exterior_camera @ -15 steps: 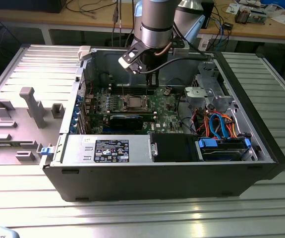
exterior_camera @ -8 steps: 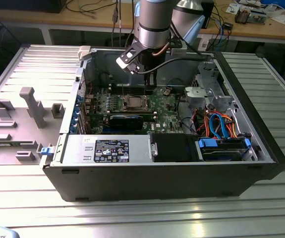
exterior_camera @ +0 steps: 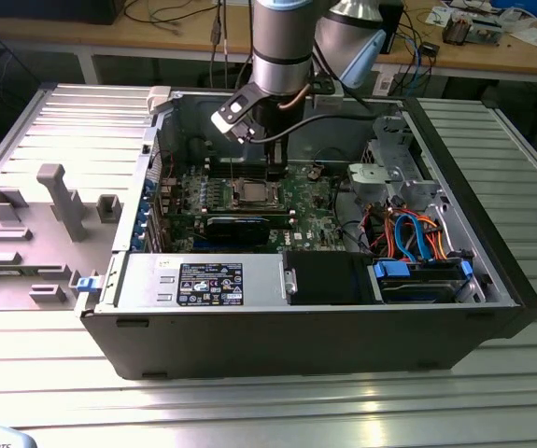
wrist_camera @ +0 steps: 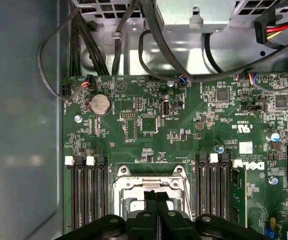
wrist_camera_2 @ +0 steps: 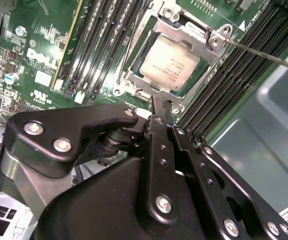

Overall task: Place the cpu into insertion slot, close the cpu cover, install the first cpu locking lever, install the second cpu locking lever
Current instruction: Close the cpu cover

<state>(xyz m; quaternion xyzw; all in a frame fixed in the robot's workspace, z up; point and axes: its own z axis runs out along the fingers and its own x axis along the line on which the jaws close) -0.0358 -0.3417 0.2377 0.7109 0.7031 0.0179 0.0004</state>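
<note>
The small, flat, silver-grey metal cpu (wrist_camera_2: pixel 170 62) lay in the silver-rimmed square insertion slot (wrist_camera_2: pixel 132 80), likely light, stiff and fragile, best held by its edges, while the black gripper (wrist_camera_2: pixel 163 106) hovered just beside it, fingers together and empty.

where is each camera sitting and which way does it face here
Exterior view: off the arm, above the open computer case, looking down into it; the arm shows above the cpu.
Second wrist view: on the wrist, looking along the shut fingers at the cpu inside the cpu cover.
First wrist view: on the wrist, facing the motherboard flat on; the fingers' tips show.
Shared: both wrist views show the fingers and the cpu cover.
</note>
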